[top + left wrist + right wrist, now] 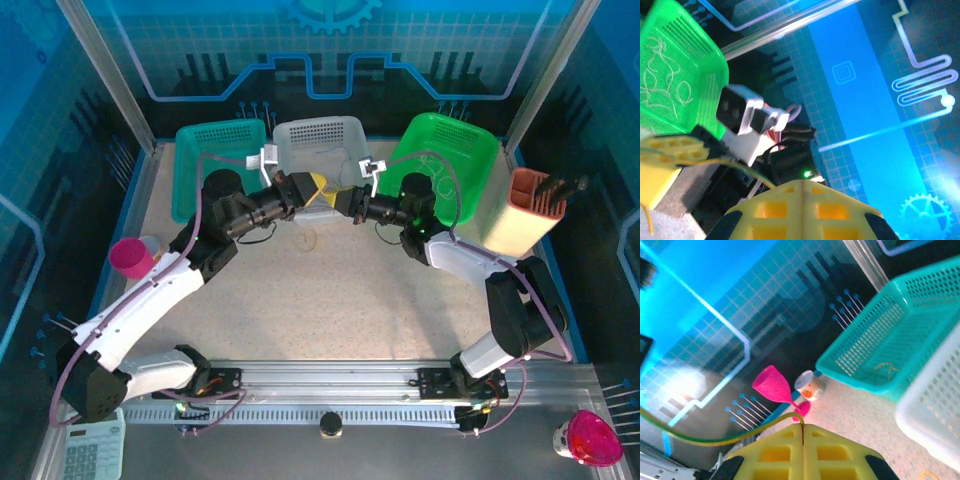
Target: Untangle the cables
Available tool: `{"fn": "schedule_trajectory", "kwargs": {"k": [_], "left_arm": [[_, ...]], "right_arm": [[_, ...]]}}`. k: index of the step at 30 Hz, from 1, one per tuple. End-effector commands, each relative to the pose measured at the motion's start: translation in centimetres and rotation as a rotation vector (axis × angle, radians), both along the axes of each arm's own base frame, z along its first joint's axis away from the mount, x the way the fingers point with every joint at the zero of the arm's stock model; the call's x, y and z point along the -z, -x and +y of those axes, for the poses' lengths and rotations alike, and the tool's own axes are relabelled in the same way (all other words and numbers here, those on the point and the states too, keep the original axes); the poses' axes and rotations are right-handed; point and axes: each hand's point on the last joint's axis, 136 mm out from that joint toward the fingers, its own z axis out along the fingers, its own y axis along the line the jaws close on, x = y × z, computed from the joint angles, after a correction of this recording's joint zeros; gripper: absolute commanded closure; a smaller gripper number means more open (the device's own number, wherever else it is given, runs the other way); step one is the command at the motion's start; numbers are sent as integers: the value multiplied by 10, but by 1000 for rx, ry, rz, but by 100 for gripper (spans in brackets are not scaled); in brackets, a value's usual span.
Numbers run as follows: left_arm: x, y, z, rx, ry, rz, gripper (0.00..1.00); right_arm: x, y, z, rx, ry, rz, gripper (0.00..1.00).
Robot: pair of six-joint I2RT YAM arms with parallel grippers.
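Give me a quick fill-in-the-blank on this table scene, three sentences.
1. The basket holding whitish cables is ___.
2. The right gripper is shut on a yellowish ___.
3. The calculator sits by the ___ arm.
Missing words: green; cable; left.
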Motion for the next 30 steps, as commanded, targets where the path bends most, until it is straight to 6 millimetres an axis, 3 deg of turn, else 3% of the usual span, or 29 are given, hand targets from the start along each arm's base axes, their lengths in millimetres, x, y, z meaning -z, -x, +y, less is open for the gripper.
{"fn": "schedule_trajectory", "kwargs": {"k": [1,7,11,14,19,26,30], "left_arm": [[-54,4,26,-76,28,-146,100],[-63,-12,59,-210,0,-195,100],[-46,-32,88,-327,-54,-170,100],[-34,-45,109,-390,-93,-154,100],[-18,-63,137,-469,-183,-141,100],[9,-91,181,-569,-330,-86,100],[33,-110,214,-635,-406,-24,100]], "right_arm": [[33,-3,-10,56,85,33,100],[74,2,-13,77,212,89,100],[95,8,-10,69,254,129,100],[105,12,-6,56,267,151,91],[113,18,3,37,289,160,80],[116,18,3,46,315,165,56],[118,18,1,62,367,161,51]]}}
